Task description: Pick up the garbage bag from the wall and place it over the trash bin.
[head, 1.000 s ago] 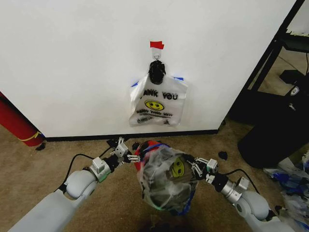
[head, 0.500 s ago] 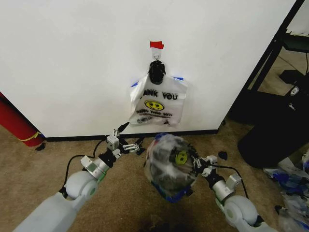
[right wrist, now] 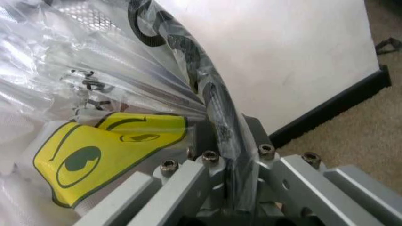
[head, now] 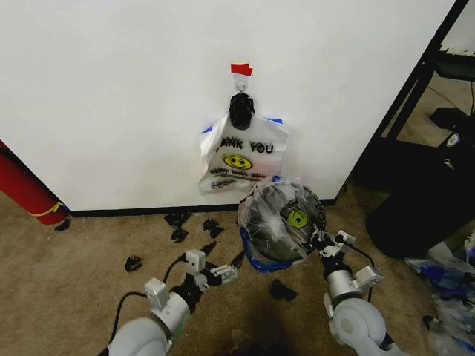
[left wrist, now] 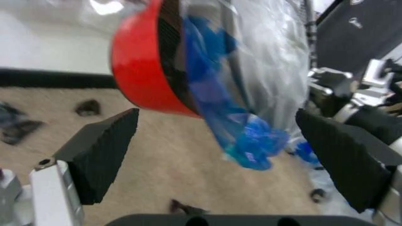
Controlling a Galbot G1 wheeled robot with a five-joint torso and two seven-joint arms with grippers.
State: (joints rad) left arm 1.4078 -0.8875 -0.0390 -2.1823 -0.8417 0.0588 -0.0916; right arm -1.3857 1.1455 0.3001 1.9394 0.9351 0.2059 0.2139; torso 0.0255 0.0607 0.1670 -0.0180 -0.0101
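Note:
The trash bin [head: 278, 215], black with a red base [left wrist: 141, 61], hangs tilted above the carpet, its mouth facing me. The garbage bag [head: 291, 194], clear crinkly plastic with blue patches [left wrist: 248, 136] and a yellow smiley print [right wrist: 82, 160], is wrapped over it. My right gripper [head: 320, 239] is shut on the bin's black rim [right wrist: 210, 101] with the bag's plastic pinched in. My left gripper [head: 221, 273] stands open, low and left of the bin, touching nothing; its pads [left wrist: 100, 153] are wide apart. Behind is the wall [head: 111, 89] with red tape [head: 240, 69].
A white "THANK YOU" bag [head: 241, 159] hangs from the hook under the tape. A red roll [head: 26, 189] leans at the left. A black rack [head: 415, 81] and a black bulk [head: 423, 208] stand at the right. Black scraps [head: 178, 222] dot the carpet.
The bin with the bag has moved right and away from me in my right gripper, tipping its mouth toward me. My left gripper has come away from the bin and drawn back toward me.

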